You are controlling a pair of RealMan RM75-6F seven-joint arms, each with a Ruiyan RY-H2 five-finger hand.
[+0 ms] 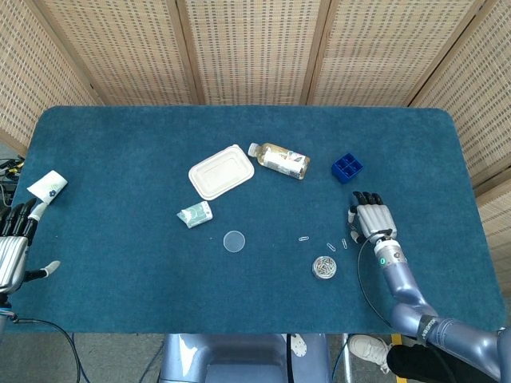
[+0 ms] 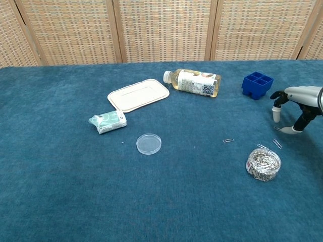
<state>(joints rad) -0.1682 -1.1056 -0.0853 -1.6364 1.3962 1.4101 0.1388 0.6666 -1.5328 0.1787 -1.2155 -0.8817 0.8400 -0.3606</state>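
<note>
Wicker screens backed a blue-carpeted bench [image 1: 120,159]. At its right side the right hand [image 1: 372,220] hovered palm-down, fingers spread, holding nothing; loose clips [image 2: 277,143] lay just beside it at 8 o'clock, the clip jar [image 2: 263,164] a little farther that way, and a blue tray [image 2: 257,84] at 11 o'clock. Off the bench's left edge the left hand [image 1: 12,249] waited spread and empty, a paper cup [image 1: 47,186] at its 1 o'clock.
</note>
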